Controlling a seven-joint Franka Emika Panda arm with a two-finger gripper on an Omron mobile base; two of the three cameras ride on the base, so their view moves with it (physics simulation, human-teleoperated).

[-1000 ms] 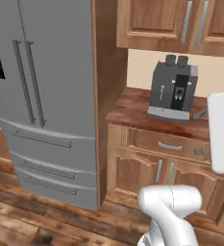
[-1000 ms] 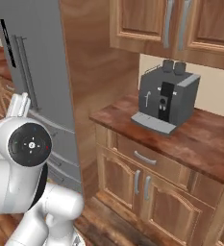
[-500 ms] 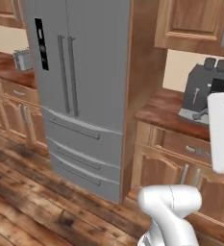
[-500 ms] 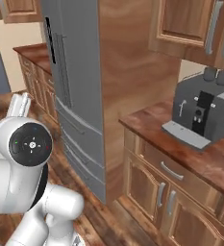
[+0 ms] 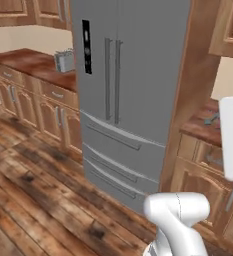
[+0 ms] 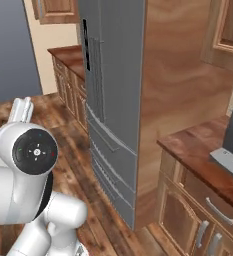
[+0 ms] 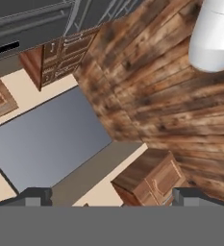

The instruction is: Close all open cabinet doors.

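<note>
The gripper [image 7: 111, 196] has its two dark finger tips far apart at the bottom of the hand view, wide open with nothing between them, above the wooden plank floor [image 7: 180, 101]. In the left base view a grey refrigerator [image 5: 133, 90] stands in the middle, with a toaster [image 5: 64, 61] on the counter [image 5: 28, 62] at its left. The cabinet doors [image 5: 8, 10] are at the far upper left, above that counter, and one more [image 5: 230, 27] is at the upper right; I cannot tell if any stands open.
</note>
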